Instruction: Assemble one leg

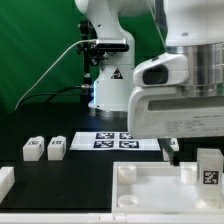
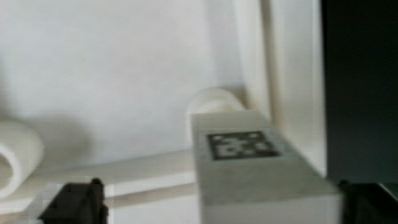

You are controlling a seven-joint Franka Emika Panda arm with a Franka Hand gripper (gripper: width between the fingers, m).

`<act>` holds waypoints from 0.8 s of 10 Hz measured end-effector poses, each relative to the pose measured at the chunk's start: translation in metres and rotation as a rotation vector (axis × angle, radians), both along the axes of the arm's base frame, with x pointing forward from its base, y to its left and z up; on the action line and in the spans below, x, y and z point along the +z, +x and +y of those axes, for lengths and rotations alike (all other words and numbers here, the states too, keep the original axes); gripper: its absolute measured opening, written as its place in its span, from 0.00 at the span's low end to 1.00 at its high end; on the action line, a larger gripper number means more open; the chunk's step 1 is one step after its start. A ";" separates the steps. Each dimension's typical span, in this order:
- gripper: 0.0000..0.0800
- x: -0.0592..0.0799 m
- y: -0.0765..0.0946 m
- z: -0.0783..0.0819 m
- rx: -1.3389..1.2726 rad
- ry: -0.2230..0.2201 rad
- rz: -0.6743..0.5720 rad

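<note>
The leg is seen upright at the lower right of the exterior frame, over the tray's right corner, tag turned toward the camera. The claw is spread open around it, with a gap left between the leg and one finger. At mid-left, a spare leg and a second spare are lying on the surface.

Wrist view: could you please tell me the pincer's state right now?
Pincer: open, straddling the small white plastic tagged leg; the visible finger stands clear of it.
</note>
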State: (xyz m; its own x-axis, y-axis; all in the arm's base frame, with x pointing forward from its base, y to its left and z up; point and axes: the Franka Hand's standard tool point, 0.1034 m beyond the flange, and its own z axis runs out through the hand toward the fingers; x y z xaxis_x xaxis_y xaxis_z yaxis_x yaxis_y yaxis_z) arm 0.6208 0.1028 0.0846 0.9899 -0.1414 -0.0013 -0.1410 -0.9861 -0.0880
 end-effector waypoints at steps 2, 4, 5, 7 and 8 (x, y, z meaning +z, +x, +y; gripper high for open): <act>0.81 -0.005 0.005 -0.004 -0.041 -0.027 -0.059; 0.81 -0.004 0.006 -0.005 -0.062 -0.026 -0.060; 0.65 -0.004 0.006 -0.005 -0.076 -0.025 -0.059; 0.42 -0.004 0.006 -0.005 -0.121 -0.023 -0.055; 0.42 -0.004 0.006 -0.005 -0.223 -0.017 -0.047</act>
